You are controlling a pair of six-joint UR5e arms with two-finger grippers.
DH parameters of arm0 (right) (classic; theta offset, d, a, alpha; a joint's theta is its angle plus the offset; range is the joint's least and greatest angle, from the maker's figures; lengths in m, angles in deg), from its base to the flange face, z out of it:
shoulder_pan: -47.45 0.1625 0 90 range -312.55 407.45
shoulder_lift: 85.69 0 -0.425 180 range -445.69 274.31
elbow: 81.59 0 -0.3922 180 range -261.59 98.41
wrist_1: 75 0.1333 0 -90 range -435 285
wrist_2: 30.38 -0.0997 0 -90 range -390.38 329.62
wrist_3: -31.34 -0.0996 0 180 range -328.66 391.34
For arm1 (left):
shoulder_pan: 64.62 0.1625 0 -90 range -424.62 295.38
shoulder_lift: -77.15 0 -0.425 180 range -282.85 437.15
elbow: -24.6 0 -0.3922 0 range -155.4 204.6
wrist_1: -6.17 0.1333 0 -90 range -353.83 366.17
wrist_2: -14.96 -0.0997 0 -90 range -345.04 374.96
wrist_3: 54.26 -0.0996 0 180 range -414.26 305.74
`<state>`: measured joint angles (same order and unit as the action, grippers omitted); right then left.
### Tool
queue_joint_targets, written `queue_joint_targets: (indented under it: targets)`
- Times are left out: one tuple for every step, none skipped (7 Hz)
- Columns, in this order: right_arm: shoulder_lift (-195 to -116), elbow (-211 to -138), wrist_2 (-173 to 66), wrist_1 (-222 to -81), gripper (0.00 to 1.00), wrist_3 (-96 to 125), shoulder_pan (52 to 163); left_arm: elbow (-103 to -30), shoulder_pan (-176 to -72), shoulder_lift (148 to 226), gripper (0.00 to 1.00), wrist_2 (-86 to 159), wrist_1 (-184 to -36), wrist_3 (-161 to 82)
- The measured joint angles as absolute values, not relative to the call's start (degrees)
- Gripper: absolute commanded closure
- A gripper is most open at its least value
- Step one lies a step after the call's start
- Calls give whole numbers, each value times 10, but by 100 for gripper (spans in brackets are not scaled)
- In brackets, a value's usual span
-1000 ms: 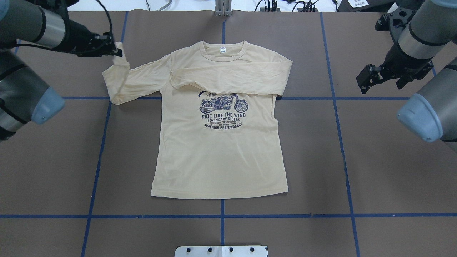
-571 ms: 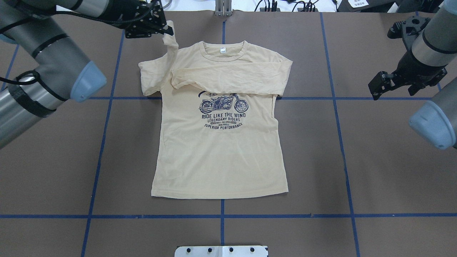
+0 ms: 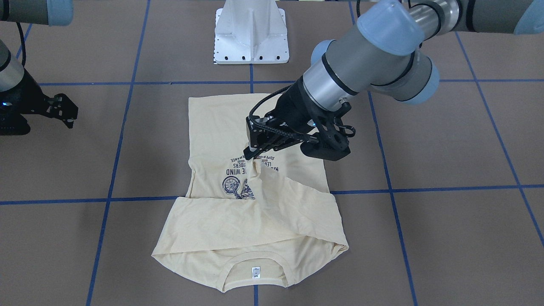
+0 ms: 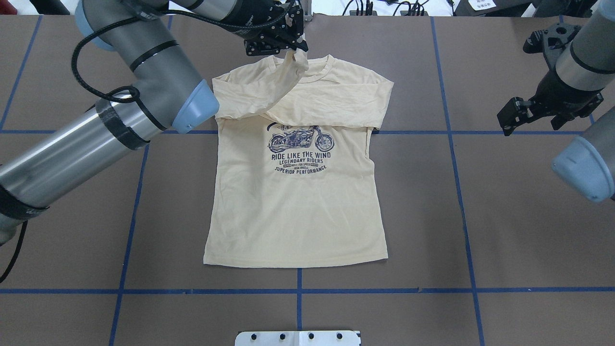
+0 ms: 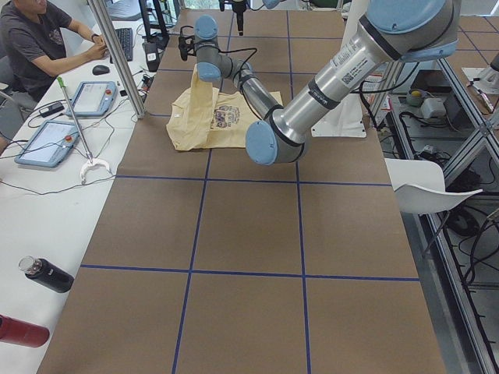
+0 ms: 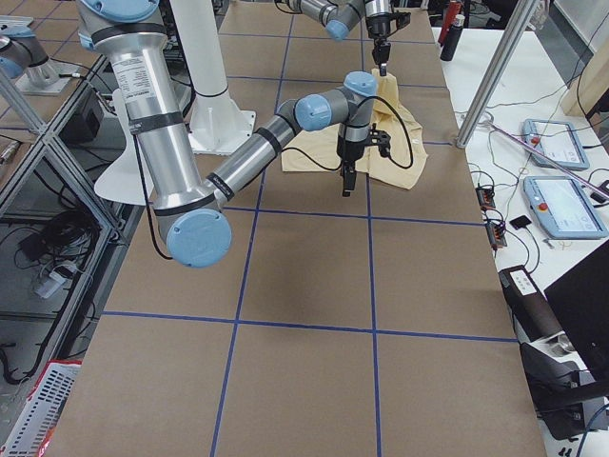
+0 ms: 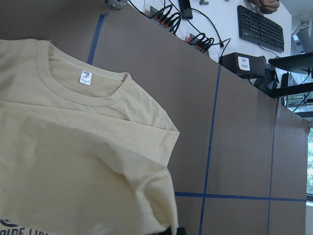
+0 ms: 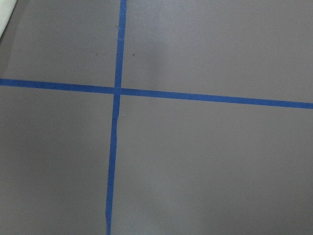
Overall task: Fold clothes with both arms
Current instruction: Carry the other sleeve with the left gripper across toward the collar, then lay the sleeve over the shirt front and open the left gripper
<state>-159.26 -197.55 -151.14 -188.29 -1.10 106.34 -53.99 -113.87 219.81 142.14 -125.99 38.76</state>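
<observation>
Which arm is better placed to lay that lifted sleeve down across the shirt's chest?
Left. The left end effector is shut on the sleeve cuff above the collar, so it likely only needs to sweep across and lower. The right end effector hangs open over bare table, clear of the shirt.

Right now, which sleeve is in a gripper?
The left-side sleeve, pinched and lifted by the left gripper; the other sleeve lies flat across the shirt.
</observation>
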Motion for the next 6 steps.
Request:
queue_joint_targets:
  targets:
    - [-1592,-1975,-1511,-1883,0,-11,1063,-507,-1130,2208,100,1410,-1285,391]
    - [-1591,-1974,-1511,-1883,0,-12,1063,-472,-1118,2214,100,1383,-1316,392]
    - [-1590,-1973,-1511,-1883,0,-12,1062,-432,-1102,2223,100,1349,-1347,392]
    - [-1588,-1972,-1511,-1883,0,-13,1062,-392,-1089,2236,100,1322,-1374,391]
    - [-1587,-1971,-1511,-1883,0,-13,1062,-356,-1074,2248,100,1296,-1397,390]
    - [-1586,-1969,-1511,-1883,0,-13,1062,-331,-1055,2254,78,1265,-1414,388]
